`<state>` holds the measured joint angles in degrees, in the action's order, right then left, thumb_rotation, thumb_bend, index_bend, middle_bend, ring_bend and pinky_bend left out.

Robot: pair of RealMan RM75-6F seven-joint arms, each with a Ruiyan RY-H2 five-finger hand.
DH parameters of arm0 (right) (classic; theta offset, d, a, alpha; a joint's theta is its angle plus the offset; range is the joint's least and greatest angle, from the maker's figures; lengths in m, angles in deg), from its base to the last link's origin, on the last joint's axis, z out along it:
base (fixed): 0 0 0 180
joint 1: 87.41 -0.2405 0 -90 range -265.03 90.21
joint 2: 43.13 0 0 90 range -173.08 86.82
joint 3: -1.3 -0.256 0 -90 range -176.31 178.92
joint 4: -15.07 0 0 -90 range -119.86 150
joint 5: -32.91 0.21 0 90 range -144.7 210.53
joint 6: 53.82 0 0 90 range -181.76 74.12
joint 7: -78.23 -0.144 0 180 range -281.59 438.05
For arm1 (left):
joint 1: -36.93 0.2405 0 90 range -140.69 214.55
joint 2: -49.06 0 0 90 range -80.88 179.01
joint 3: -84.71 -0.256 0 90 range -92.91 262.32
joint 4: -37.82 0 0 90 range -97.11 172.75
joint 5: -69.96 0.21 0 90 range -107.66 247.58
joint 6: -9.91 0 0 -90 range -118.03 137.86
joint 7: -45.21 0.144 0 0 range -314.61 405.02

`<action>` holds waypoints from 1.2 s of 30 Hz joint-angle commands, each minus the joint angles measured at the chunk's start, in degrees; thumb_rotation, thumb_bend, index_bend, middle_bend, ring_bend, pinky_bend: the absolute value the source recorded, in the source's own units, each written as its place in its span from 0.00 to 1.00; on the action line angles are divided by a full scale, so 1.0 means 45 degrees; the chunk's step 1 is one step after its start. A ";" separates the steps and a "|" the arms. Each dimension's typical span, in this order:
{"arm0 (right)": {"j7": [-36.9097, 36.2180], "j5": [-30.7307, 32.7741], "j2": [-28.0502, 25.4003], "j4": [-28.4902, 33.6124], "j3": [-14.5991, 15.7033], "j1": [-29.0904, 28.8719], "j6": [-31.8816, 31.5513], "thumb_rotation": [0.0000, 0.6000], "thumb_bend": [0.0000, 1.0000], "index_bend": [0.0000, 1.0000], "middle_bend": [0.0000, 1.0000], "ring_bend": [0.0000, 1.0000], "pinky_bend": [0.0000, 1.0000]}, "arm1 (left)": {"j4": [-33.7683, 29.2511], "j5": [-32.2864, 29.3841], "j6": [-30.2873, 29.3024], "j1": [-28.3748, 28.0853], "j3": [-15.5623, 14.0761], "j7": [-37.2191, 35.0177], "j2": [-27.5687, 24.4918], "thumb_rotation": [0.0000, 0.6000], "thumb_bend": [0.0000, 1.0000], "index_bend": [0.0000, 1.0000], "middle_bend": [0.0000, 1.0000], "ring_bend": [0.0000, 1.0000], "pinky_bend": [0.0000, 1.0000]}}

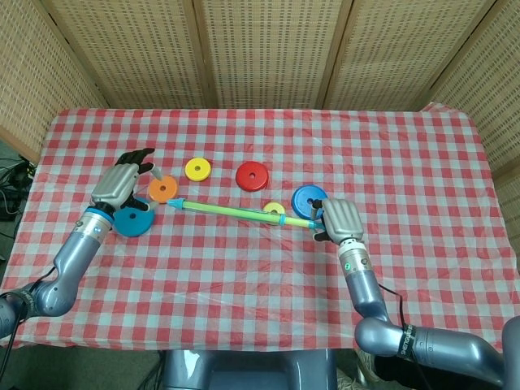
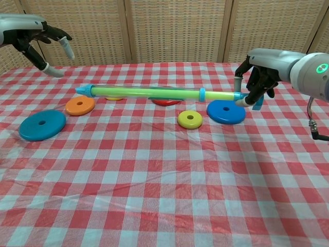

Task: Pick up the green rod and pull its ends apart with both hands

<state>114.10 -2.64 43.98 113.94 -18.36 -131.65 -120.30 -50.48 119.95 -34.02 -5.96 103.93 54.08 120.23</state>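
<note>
Staged test corner — wicker screens (image 1: 260, 49), gingham tablecloth (image 1: 268, 268).

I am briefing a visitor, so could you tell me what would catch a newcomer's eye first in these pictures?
The long green plastic rod with blue ends stands out, held level above the red-and-white checked tablecloth by the right hand gripping its right end. The left hand hovers open near the rod's free tip, with coloured flat discs scattered beneath.

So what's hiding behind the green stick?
In the chest view, the green rod partly covers a red disc and a yellow disc behind it. Only slivers show there; their holes are covered.
</note>
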 commanded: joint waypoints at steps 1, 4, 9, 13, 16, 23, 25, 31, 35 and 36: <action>-0.0160 0.0000 -0.0075 0.0063 0.0029 0.0014 0.0047 1.00 0.53 0.79 1.00 0.97 0.71 | 0.0061 -0.0142 0.0044 -0.0186 -0.0179 0.0155 0.0078 1.00 0.21 0.39 0.00 0.00 0.00; -0.0345 -0.0020 -0.0173 0.0122 0.0069 0.0036 0.0086 1.00 0.53 0.79 1.00 0.97 0.71 | 0.0090 -0.0298 -0.0025 -0.0342 -0.0296 0.0241 0.0222 1.00 0.21 0.39 0.00 0.00 0.00; -0.0595 -0.0110 -0.0341 0.0221 0.0142 0.0097 0.0059 1.00 0.53 0.79 1.00 0.97 0.71 | 0.0041 -0.0434 -0.0248 -0.0590 -0.0506 0.0526 0.0497 1.00 0.21 0.39 0.00 0.00 0.00; -0.0842 -0.0075 -0.0551 0.0462 0.0157 0.0140 0.0144 1.00 0.53 0.79 1.00 0.97 0.71 | -0.0001 -0.0595 -0.0441 -0.0739 -0.0600 0.0660 0.0597 1.00 0.21 0.39 0.00 0.00 0.00; -0.0913 -0.0033 -0.0663 0.0596 0.0163 0.0141 0.0162 1.00 0.53 0.79 1.00 0.97 0.71 | -0.0041 -0.0669 -0.0480 -0.0811 -0.0616 0.0644 0.0639 1.00 0.21 0.40 0.00 0.00 0.00; -0.0978 -0.0041 -0.0837 0.0811 0.0248 0.0091 0.0109 1.00 0.53 0.79 1.00 0.97 0.71 | -0.0240 -0.0713 -0.0545 -0.0972 -0.0655 0.0555 0.0672 1.00 0.21 0.40 0.00 0.00 0.00; -0.0992 -0.0031 -0.0870 0.0857 0.0271 0.0080 0.0089 1.00 0.53 0.79 1.00 0.97 0.71 | -0.0305 -0.0699 -0.0576 -0.1014 -0.0652 0.0521 0.0693 1.00 0.21 0.40 0.00 0.00 0.00; -0.1091 0.0073 -0.1018 0.1011 0.0354 0.0081 0.0069 1.00 0.53 0.79 1.00 0.97 0.71 | -0.0399 -0.0871 -0.0511 -0.1257 -0.0768 0.0617 0.0835 1.00 0.21 0.40 0.00 0.00 0.00; -0.1189 0.0069 -0.1112 0.1090 0.0421 0.0073 0.0084 1.00 0.53 0.79 1.00 0.97 0.71 | -0.0420 -0.1109 -0.0579 -0.1414 -0.0856 0.0757 0.0948 1.00 0.21 0.42 0.00 0.00 0.00; -0.1213 0.0065 -0.1124 0.1098 0.0438 0.0071 0.0092 1.00 0.53 0.79 1.00 0.97 0.71 | -0.0419 -0.1152 -0.0592 -0.1442 -0.0878 0.0784 0.0967 1.00 0.21 0.42 0.00 0.00 0.00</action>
<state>108.67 -2.33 38.95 118.85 -16.42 -131.33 -119.90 -52.35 114.84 -36.63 -12.36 100.05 57.54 124.51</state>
